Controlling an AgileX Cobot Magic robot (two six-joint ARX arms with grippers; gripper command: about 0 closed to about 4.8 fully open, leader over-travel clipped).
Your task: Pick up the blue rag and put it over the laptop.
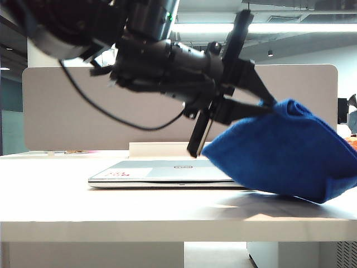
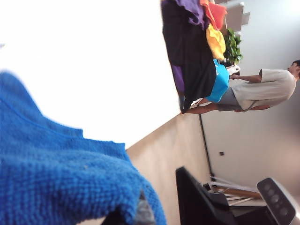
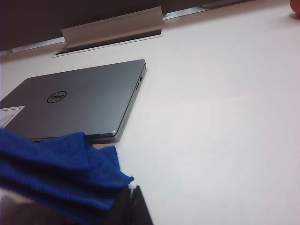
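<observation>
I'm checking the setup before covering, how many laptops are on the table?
1. The closed silver Dell laptop lies flat on the white table, beside the blue rag that the left tool holds lifted. None looks hidden.

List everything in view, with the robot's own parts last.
blue rag: one, royal blue, hanging in the left gripper, right of the laptop
laptop: one, silver-grey, closed, flat on the table
table: one, white, foreground
partition: one, beige, behind the table
person: one, beige shirt, background of the left wrist view
left gripper: one, black, shut on the blue rag, above the laptop's right end
right gripper: one, dark tip near the rag, jaws unclear
</observation>
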